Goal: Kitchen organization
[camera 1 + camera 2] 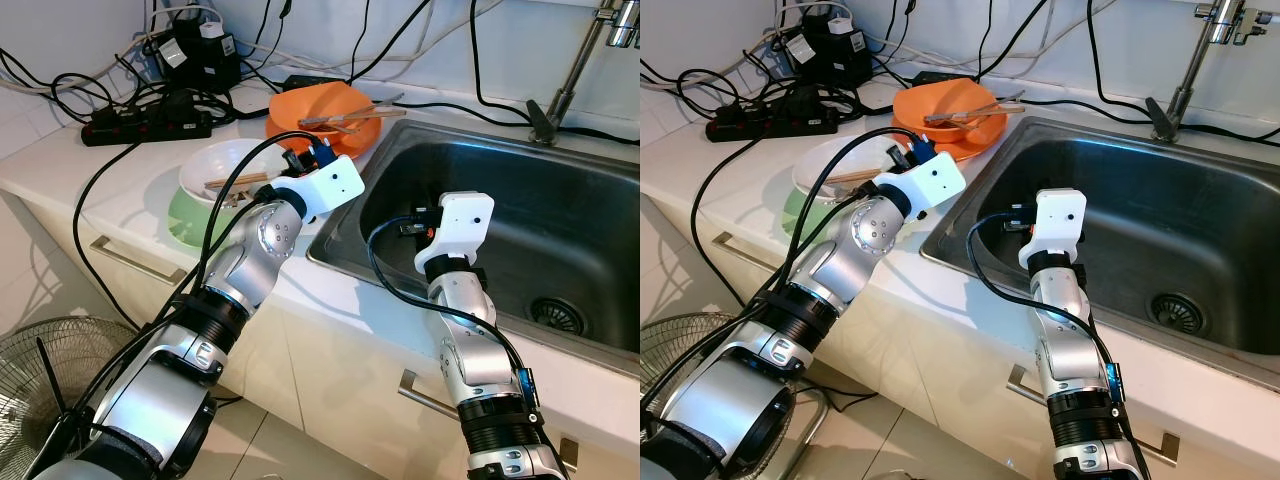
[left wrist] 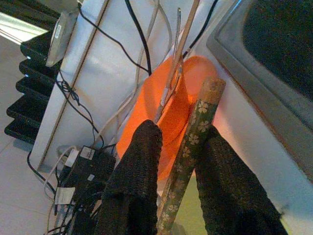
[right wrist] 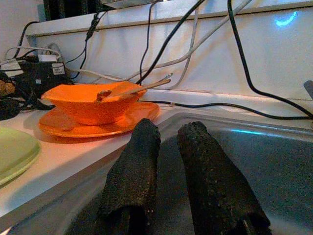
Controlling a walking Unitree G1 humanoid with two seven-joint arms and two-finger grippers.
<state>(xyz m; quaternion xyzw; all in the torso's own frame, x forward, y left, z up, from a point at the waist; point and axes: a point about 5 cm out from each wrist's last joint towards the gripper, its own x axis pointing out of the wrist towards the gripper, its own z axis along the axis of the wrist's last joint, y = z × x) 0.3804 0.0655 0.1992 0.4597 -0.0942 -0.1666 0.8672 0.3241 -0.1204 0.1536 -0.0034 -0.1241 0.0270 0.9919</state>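
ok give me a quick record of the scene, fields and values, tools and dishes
left tool: shut on a floral-patterned chopstick, over the white bowl
right tool: fingers a little apart, holding nothing, above the sink
orange bowl: on an orange plate, utensils resting in it
green plate: under the white bowl

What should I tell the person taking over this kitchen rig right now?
Left hand: shut on a floral-patterned brown chopstick, held over the white bowl that sits on a pale green plate.
Right hand: fingers slightly parted, holding nothing, above the stainless steel sink.
On the counter: an orange bowl on an orange plate beside the sink, with utensils lying in the bowl. More chopsticks rest in the white bowl.
Done: one chopstick gripped.
Left: nothing is in the sink yet; the chopstick, both bowls and both plates probably go there.
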